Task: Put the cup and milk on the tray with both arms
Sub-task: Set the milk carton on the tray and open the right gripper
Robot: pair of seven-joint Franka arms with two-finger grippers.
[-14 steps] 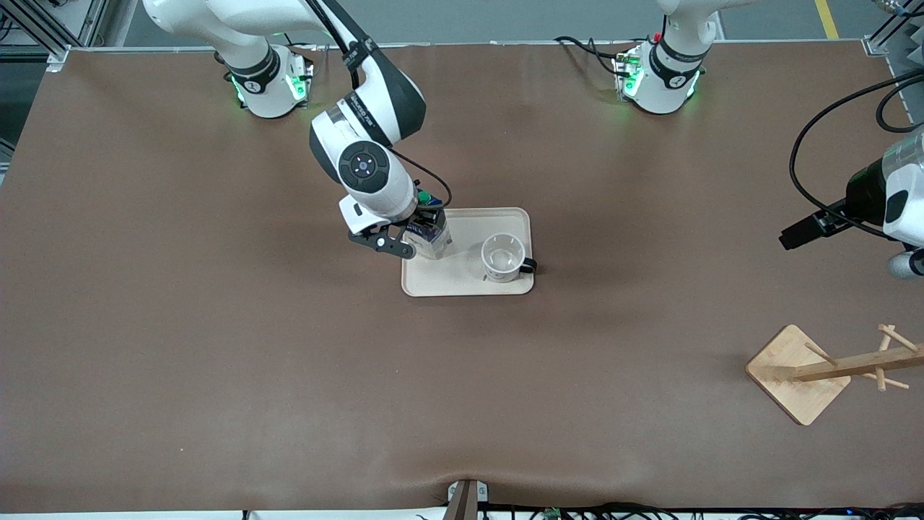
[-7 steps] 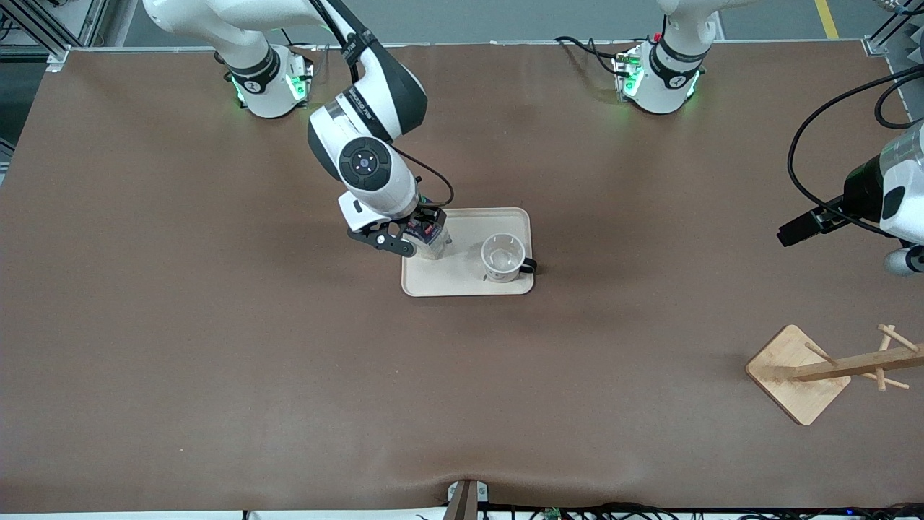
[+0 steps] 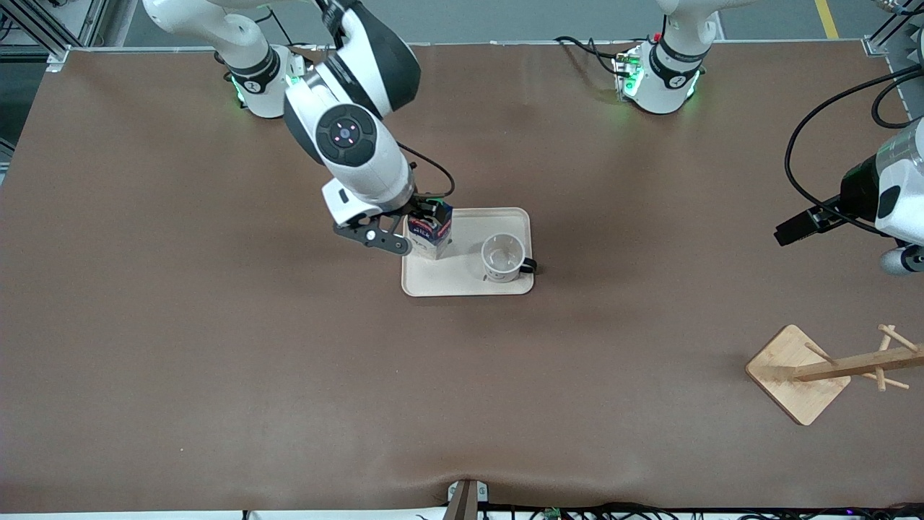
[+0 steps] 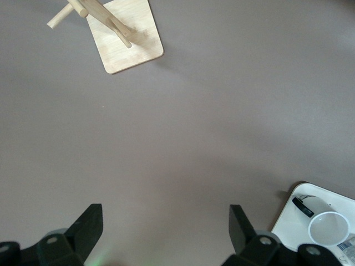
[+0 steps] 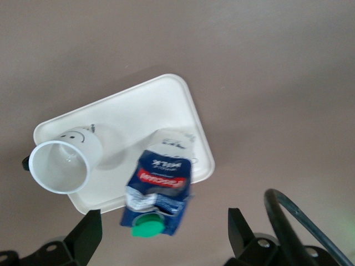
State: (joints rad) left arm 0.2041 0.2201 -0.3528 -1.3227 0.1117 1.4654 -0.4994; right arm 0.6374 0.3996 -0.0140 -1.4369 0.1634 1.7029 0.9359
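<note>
My right gripper [image 5: 161, 235] is up off the small dark-blue milk carton with the green round cap [image 3: 432, 230]. A second ago my black fingers stood down around that carton on the cream rectangular tray with rounded corners [image 3: 469, 278]; now they hang spread above it with nothing between them, and the carton stands on the tray by itself. My right arm's wrist and forearm have lifted and drawn back toward its base. The carton's red label band, half hidden under my wrist before, now shows more plainly. My left arm has drifted slightly at its end of the table, its gripper [image 4: 165, 230] open over the brown cloth.
</note>
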